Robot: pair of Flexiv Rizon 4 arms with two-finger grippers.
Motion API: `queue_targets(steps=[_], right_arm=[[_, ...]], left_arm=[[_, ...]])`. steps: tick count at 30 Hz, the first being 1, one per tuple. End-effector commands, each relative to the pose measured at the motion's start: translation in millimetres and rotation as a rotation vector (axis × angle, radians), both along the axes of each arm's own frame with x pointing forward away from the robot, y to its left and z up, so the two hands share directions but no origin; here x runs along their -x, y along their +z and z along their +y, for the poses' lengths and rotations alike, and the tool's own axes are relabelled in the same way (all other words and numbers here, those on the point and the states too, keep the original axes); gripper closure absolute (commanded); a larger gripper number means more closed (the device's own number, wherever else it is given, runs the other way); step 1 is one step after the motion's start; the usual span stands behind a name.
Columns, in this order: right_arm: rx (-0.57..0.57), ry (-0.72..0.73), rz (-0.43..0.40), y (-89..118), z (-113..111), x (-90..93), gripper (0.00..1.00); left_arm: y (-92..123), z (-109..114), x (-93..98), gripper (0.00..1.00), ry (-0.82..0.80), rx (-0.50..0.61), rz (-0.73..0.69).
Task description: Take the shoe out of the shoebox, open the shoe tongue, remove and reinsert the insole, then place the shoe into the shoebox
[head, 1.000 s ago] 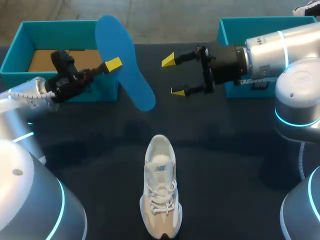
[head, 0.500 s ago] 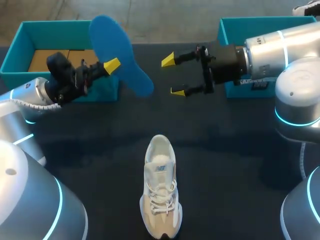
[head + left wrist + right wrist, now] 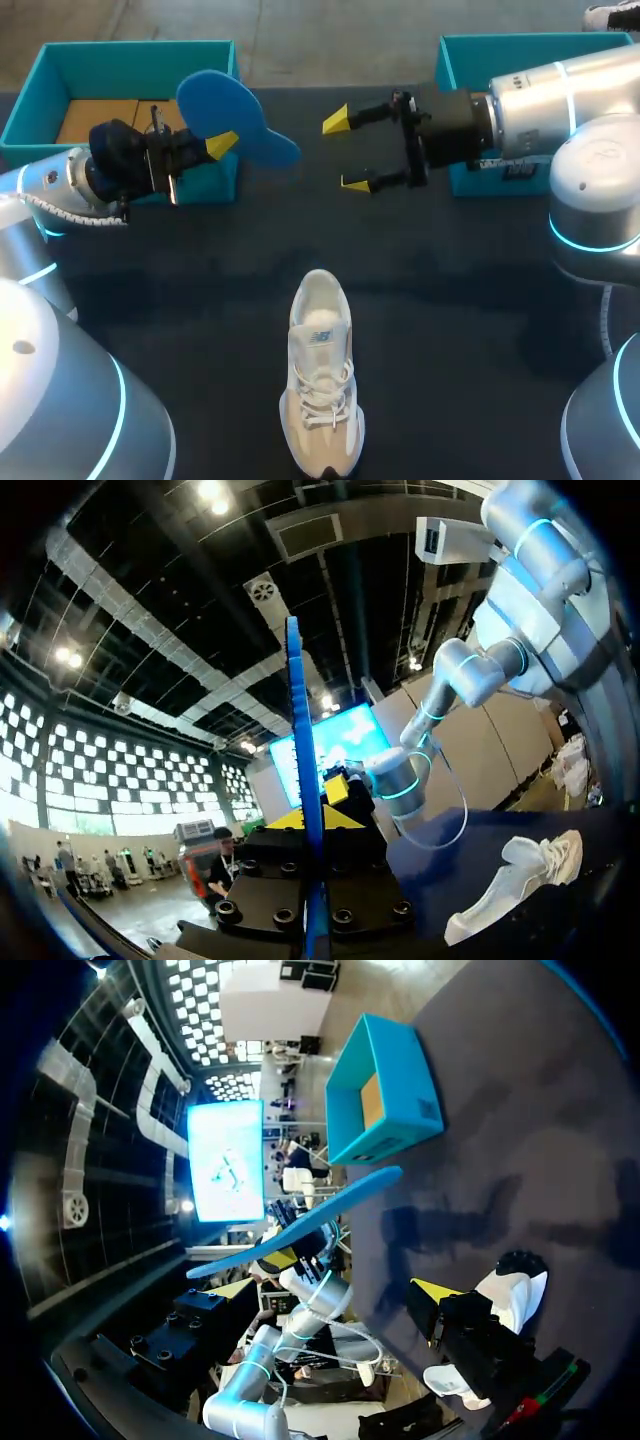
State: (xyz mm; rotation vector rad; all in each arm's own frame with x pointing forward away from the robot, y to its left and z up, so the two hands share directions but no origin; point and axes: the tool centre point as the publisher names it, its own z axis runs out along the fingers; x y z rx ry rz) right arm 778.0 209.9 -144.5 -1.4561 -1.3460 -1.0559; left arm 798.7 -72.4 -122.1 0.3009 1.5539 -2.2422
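Insole (image 3: 228, 108) matt foam; shoe (image 3: 322, 375) mesh cloth; table (image 3: 460, 300) matt.

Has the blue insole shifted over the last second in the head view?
Yes. Held in the left gripper, the blue insole has turned flatter and drawn back toward the left shoebox, its near end now farther from the shoe.

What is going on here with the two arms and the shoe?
The left hand holds the blue insole up in the air, near the teal shoebox. The right hand is open and empty, above the table beside the insole. The white shoe stands on the table, outside the shoebox.
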Motion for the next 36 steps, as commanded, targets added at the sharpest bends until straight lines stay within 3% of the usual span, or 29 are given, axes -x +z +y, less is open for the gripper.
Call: queue_targets(steps=[1,4,19,23,25,36], right_arm=[[0.002,-0.003,0.0,0,1,0.7,0.0],[0.002,-0.003,0.0,0,1,0.7,0.0],[0.002,-0.003,0.0,0,1,0.7,0.0],[0.0,0.0,0.002,0,1,0.4,0.0],[-0.029,0.011,-0.009,-2,1,-0.5,0.0],[-0.052,0.021,-0.051,-4,-1,0.5,0.0]], left_arm=[[-2,-5,-18.3,1.0,-0.018,-0.288,-1.29],[-6,-6,-22.6,1.0,0.019,-0.371,-1.532],[-6,-6,-22.6,1.0,0.019,-0.371,-1.532],[-5,-4,-17.9,1.0,0.056,-0.43,-1.665],[-9,-5,-17.3,1.0,0.091,-0.527,-1.735],[-15,-12,-12.7,1.0,0.183,-0.611,-1.822]])
